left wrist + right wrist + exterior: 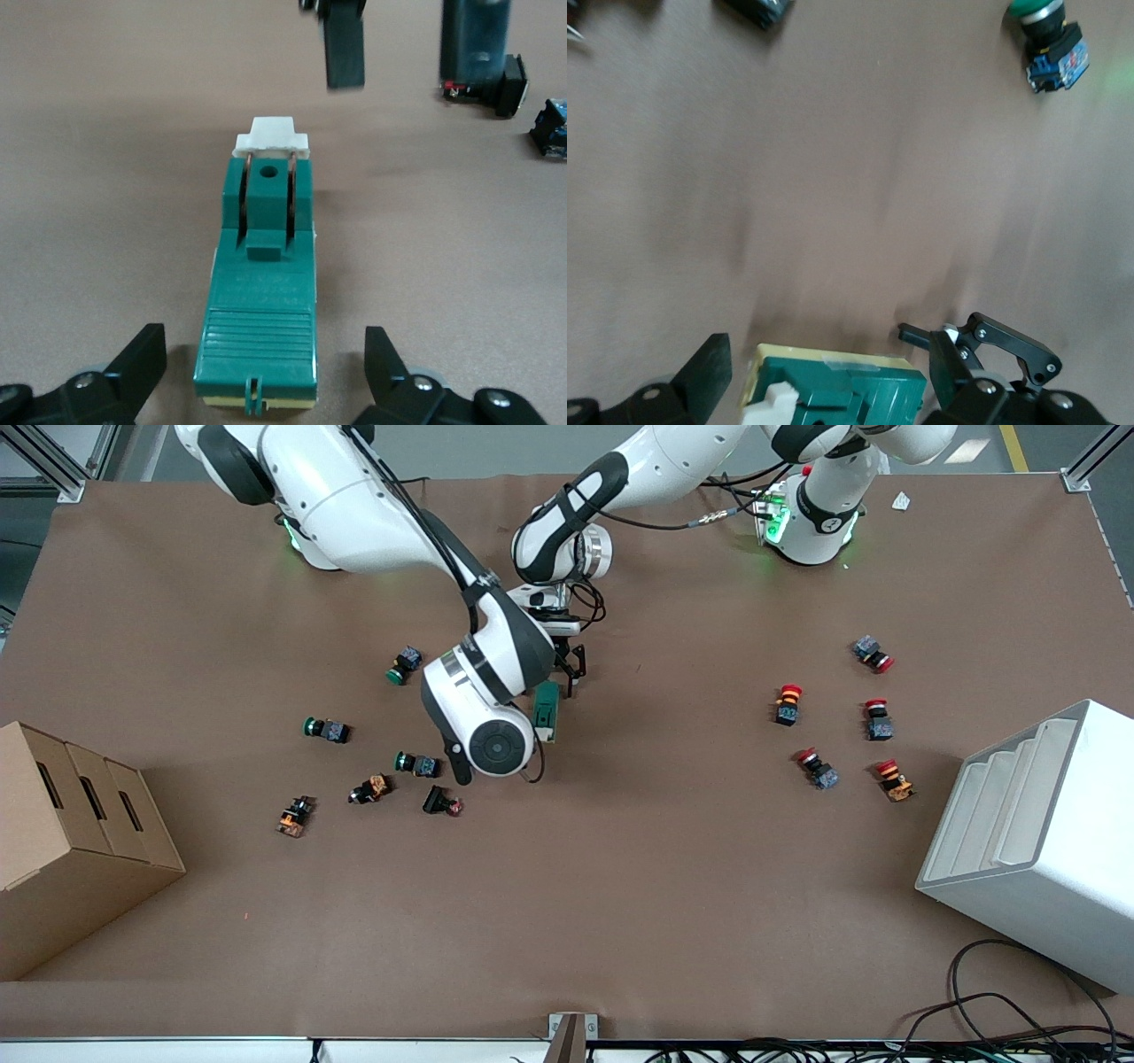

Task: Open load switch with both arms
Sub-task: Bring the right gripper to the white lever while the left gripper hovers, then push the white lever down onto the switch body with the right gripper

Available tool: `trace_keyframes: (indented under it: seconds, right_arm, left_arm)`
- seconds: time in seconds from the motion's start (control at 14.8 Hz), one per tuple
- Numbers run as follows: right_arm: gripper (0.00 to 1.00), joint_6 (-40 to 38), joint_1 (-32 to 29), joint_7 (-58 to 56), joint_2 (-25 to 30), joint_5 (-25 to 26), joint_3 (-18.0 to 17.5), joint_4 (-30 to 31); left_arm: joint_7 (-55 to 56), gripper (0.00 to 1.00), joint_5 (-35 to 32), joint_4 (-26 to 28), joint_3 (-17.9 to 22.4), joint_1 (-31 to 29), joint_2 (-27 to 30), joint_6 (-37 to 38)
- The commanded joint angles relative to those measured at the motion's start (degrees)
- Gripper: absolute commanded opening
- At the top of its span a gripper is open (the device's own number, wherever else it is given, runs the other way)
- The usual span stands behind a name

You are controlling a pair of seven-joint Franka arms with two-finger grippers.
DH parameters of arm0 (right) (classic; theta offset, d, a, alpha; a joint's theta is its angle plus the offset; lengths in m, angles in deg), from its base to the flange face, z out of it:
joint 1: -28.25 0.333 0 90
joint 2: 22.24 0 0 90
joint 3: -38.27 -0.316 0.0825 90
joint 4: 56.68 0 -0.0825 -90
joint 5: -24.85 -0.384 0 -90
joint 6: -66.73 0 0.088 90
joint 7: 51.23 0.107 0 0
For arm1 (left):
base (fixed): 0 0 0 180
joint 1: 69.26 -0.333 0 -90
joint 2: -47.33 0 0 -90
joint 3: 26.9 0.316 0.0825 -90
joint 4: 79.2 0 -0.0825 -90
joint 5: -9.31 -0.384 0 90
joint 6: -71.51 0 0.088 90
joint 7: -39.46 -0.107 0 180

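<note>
Lying flat on the brown table (620,886), the load switch (546,711) sits near its middle. Over the switch's white-lever end hangs the right gripper (833,376), fingers spread to either side, gripping nothing. Over the switch's other end hangs the left gripper (266,372), fingers likewise released, straddling the green body.

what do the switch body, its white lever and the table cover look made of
Switch body: likely molded plastic, matte dark green, with crisp ribs and a round hole. Lever: looks like white plastic, smooth and dull, held by two thin metal-looking strips. Table cover: brown, matte, no shine or weave visible; paper or felt, hard to say. Both open grippers, left and right, flank the switch.
</note>
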Motion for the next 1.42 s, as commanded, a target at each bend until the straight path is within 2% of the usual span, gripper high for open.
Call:
trace_keyframes:
  seconds: [0.0, 0.54, 0.74, 1.22, 1.35]
  right_arm:
    - [0.98, 0.77, 0.87, 1.05, -2.12, -3.72, 0.58, -1.21]
    - [0.98, 1.04, 2.63, 3.42, -1.95, -5.49, 0.23, -1.38]
    - [0.98, -2.29, 2.1, 3.42, -0.89, -6.54, -0.91, -1.73]
    - [0.98, -7.66, 2.63, 3.16, -0.19, -6.98, -1.09, -2.88]
    - [0.98, -9.76, 2.63, 3.33, -0.01, -6.9, -2.58, -2.96]
  left_arm:
    - [1.82, 0.99, -1.03, 1.03, 0.31, 0.23, 0.39, 0.51]
    - [1.82, 0.99, -1.03, 1.03, 0.31, 0.06, 0.57, 0.51]
    - [1.65, 0.99, -1.03, 1.03, 0.4, 0.06, 0.39, 0.51]
    - [1.38, 0.99, -1.03, 1.03, 0.4, -0.03, 0.39, 0.51]
    - [1.3, 0.99, -1.03, 1.03, 0.49, -0.03, 0.3, 0.51]
